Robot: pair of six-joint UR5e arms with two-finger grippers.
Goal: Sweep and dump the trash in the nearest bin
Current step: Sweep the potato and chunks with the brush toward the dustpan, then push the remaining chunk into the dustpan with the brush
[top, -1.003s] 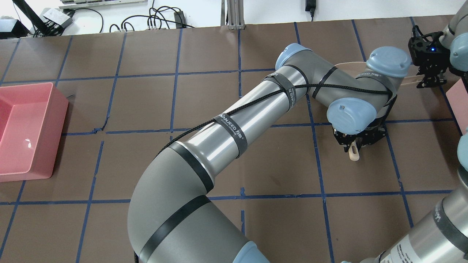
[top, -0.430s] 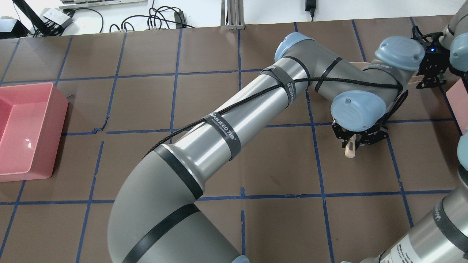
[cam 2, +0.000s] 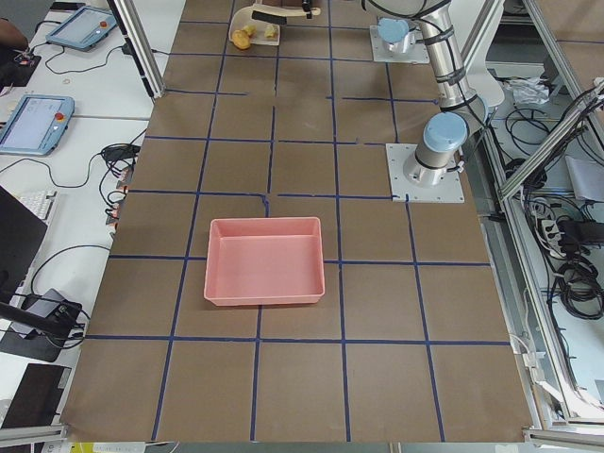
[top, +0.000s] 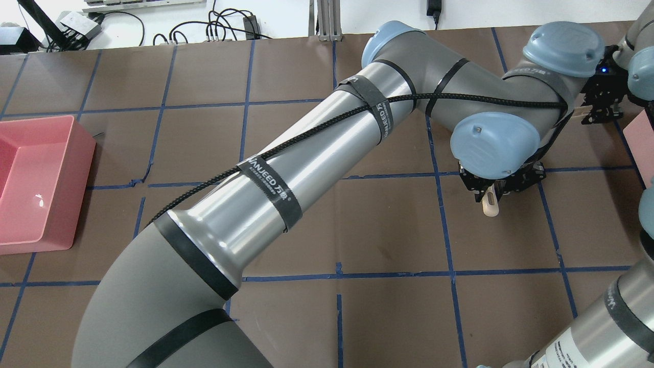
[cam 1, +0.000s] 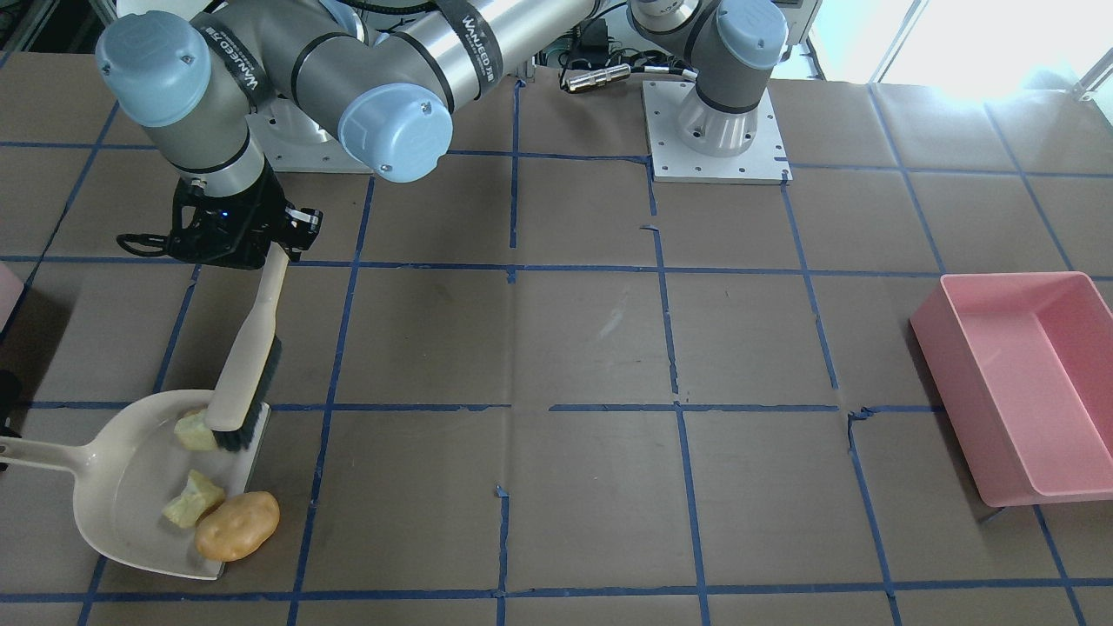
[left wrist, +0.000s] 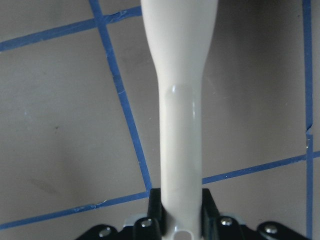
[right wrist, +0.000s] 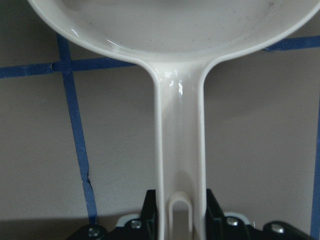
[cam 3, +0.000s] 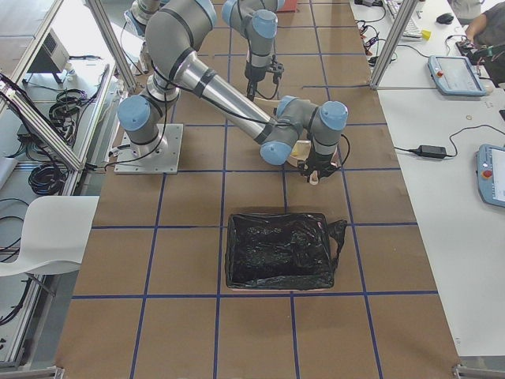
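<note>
Nearest you, the brown table (cam 1: 591, 348), gridded in blue tape, carried a dustpan (cam 1: 122, 487) with a potato (cam 1: 236, 525) at its lip. The bin (cam 1: 7, 291) corner showed beyond it, at the table's edge. The left claw (left wrist: 181, 210) was clenched on the brush (cam 1: 258, 326) handle, with the bristles raised above the pan. The right claw (right wrist: 181, 210) gripped the dustpan handle.

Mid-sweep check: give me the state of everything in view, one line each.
brush: tilted, bristles above dustpan mouth.
dustpan: level, holding two chunks.
potato: straddling dustpan lip.
left end effector: shut on brush.
right end effector: shut on dustpan handle.
pink tub: upright, empty.
bin: cut off, contents unseen.
</note>
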